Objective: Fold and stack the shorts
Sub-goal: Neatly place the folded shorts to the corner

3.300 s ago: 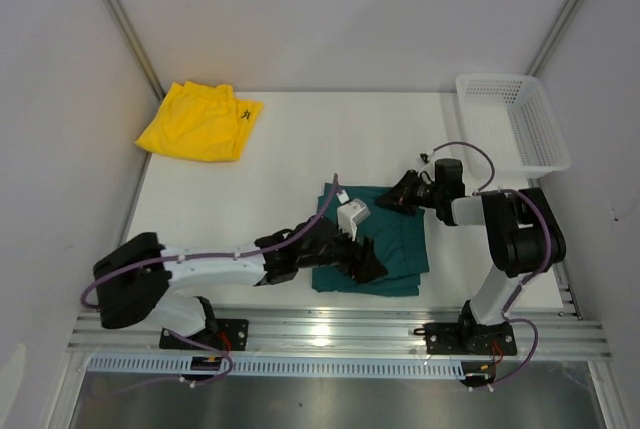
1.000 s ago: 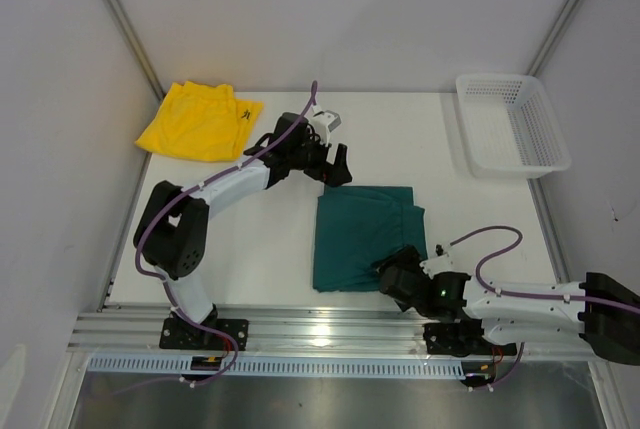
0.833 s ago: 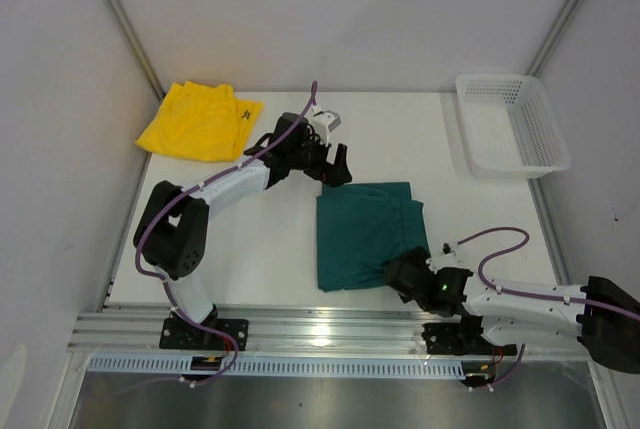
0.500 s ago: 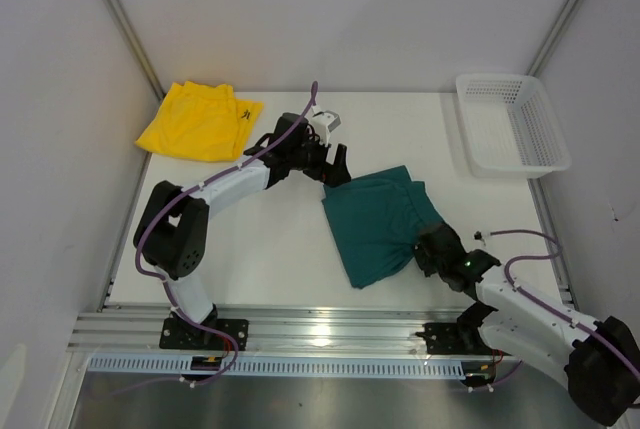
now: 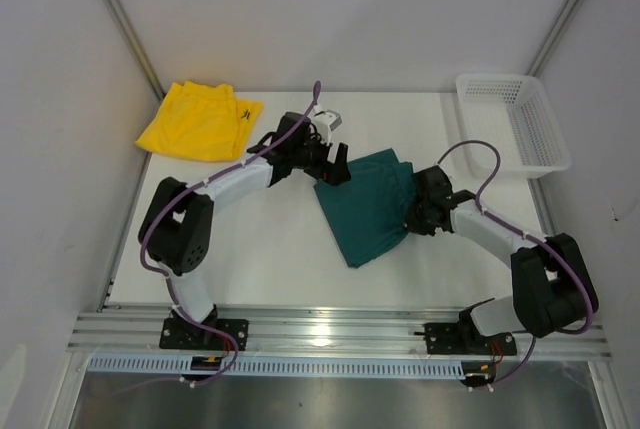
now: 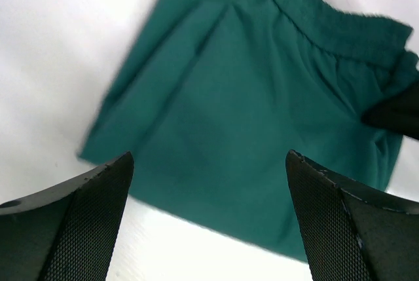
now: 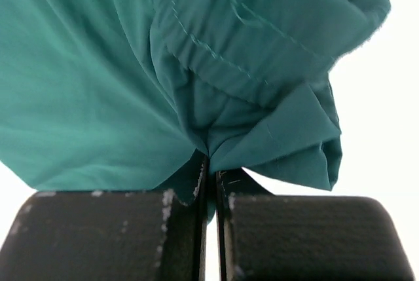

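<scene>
Teal cloth takes up the middle of the table (image 5: 250,249). The dark teal shorts (image 5: 365,214) lie there at a tilt, folded into a narrower panel. The right gripper (image 5: 418,211) is clamped on a bunched pinch of fabric at their right edge. Its wrist view shows the jaws pressed together with only the cloth between them. Just beyond, the left gripper (image 5: 335,167) hangs over the far-left corner of this pair with its jaws spread wide and nothing in them. It looks down on the fabric and appears clear of it.

Farther back, the yellow shorts (image 5: 200,121) sit in the far-left corner of the table, well apart from the teal pair. They are loosely folded, with the small dark logo facing up. A white mesh basket (image 5: 500,77) stands at the far right.

The job looks roughly half done. Both pairs seem at least partly folded, but the teal pair is in the right gripper's hold and neither pair lies on the other. The stacking is not yet done.
</scene>
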